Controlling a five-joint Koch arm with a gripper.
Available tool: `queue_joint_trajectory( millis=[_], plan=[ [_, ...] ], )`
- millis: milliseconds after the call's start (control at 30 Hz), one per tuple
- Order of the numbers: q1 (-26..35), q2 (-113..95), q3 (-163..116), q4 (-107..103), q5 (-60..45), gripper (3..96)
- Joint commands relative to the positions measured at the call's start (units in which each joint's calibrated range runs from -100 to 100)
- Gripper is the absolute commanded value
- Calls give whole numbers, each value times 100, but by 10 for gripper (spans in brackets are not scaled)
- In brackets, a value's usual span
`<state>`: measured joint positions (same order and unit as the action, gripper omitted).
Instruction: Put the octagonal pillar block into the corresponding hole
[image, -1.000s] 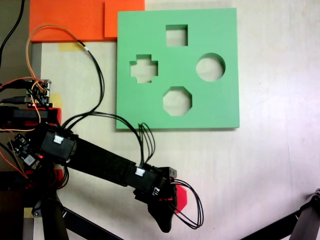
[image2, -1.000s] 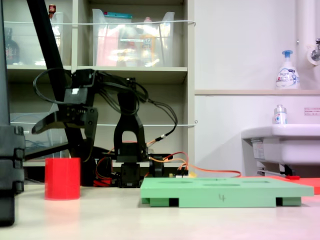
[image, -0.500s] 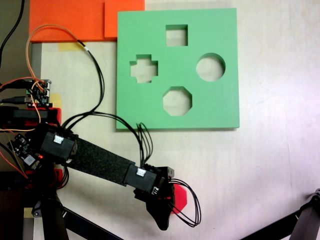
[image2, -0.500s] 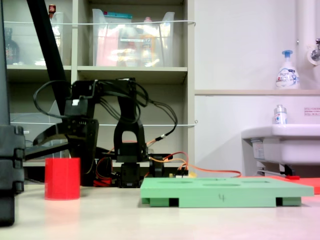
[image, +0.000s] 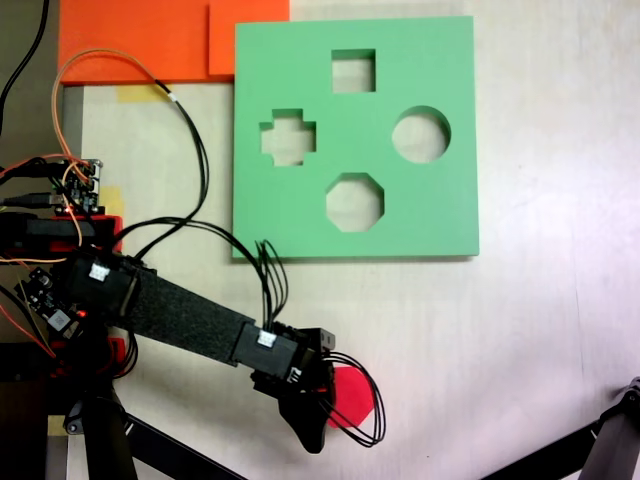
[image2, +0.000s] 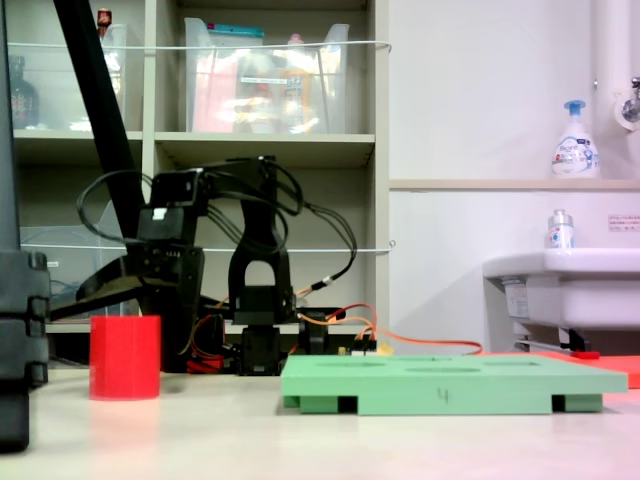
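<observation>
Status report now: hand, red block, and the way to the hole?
Hand open, beside red block. Block on table, not held. Eight-sided hole empty, nothing blocking.

Wall (image2: 480, 90): plain white
Shelving (image2: 270, 145): pale unit holding clear bins
Sink (image2: 565, 285): white, at the second exterior view's right
Worktop (image: 540, 330): light beige

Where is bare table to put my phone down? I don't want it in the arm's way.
Free: the table at the first exterior view's right of the green board, and the strip below it. Crowded: that view's lower left, where the hand hangs by the red block.
</observation>
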<state>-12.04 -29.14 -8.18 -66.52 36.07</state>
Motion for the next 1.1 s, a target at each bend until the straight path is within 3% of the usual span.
queue_joint_trajectory(
  millis=[33,1100],
  plan=[
    [0,-452,31,244,0,849],
    [-5,176,170,985,-39,838]
  ],
)
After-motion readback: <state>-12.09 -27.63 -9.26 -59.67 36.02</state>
